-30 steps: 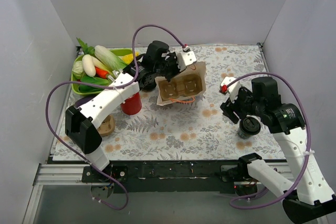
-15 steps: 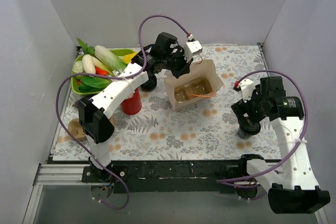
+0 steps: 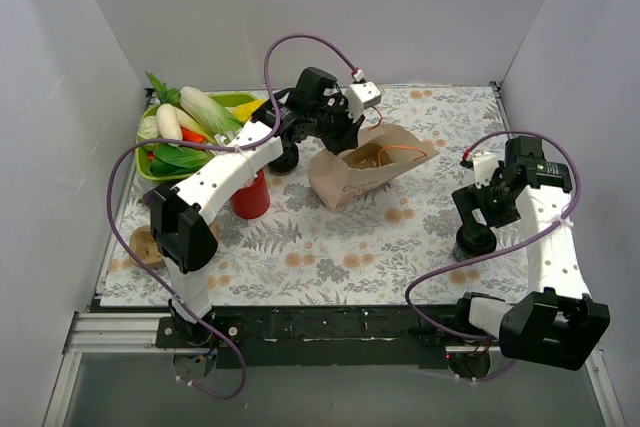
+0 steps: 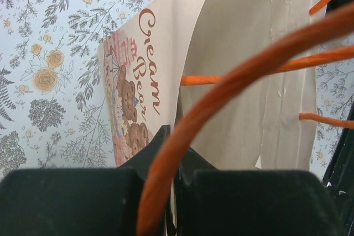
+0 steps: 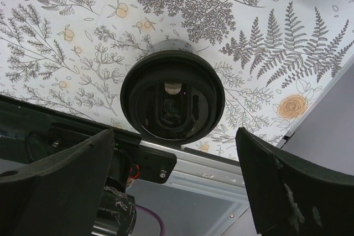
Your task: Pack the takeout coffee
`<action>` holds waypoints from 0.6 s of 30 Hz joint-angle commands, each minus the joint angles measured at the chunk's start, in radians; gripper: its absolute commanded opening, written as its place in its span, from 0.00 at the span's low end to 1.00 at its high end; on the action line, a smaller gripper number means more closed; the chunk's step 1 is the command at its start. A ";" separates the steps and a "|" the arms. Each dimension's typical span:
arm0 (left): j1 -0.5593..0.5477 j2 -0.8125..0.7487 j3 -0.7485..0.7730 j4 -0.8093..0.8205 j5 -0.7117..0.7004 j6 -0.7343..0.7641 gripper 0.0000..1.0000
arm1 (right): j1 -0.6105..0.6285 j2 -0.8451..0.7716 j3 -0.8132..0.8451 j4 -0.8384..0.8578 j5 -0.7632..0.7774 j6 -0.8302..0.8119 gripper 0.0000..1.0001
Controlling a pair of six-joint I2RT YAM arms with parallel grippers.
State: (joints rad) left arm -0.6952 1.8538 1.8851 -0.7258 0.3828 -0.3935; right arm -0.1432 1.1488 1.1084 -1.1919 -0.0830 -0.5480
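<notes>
The paper bag (image 3: pixel 355 179) stands open in the middle of the bench (image 3: pixel 340 247), its printed side facing the front and its mouth lifted toward the far side. The left gripper (image 4: pixel 174 156) is at that mouth. Its fingers (image 4: pixel 157 145) are pressed together on the bag's paper rim, and the orange handle passes loose in front of them. In the left wrist view, brown lettering and bear figures show on the bag's side just beyond the fingers.

The takeout coffee (image 3: pixel 474 239) stands upright on the bench, well to the right of the bag and nearer the front edge, with its round black lid on. The right gripper (image 5: pixel 174 134) hangs over it with its fingers (image 5: pixel 61 186) spread wide. One finger is on each side of the cup, and neither touches it in the right wrist view. Past the cup in that view runs the metal rail (image 5: pixel 204 178) at the bench's front edge.

A red cup (image 3: pixel 250 197) stands to the left of the bag, partly under the left arm. Farther left of the bag and toward the back is a green tray (image 3: pixel 232 99) heaped with vegetables.
</notes>
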 commanded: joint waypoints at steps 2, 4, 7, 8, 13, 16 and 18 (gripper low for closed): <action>0.002 -0.062 -0.030 -0.026 0.011 -0.027 0.00 | -0.006 0.022 -0.036 0.040 -0.026 0.003 0.98; 0.002 -0.067 -0.035 -0.026 0.008 -0.027 0.00 | -0.006 0.031 -0.047 0.054 -0.037 0.000 0.98; 0.002 -0.070 -0.041 -0.027 0.001 -0.027 0.00 | -0.006 0.043 -0.067 0.072 -0.026 0.000 0.98; 0.002 -0.068 -0.044 -0.027 0.001 -0.024 0.00 | -0.004 0.046 -0.071 0.077 -0.023 0.000 0.97; 0.002 -0.068 -0.046 -0.024 -0.002 -0.024 0.00 | -0.006 0.054 -0.091 0.098 -0.015 0.000 0.92; 0.002 -0.064 -0.041 -0.024 -0.004 -0.025 0.00 | -0.004 0.060 -0.104 0.110 -0.014 -0.003 0.87; 0.002 -0.062 -0.043 -0.024 -0.004 -0.025 0.00 | -0.006 0.063 -0.107 0.109 -0.015 -0.004 0.83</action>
State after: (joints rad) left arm -0.6952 1.8351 1.8549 -0.7246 0.3817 -0.4133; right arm -0.1440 1.2037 1.0157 -1.1126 -0.0952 -0.5499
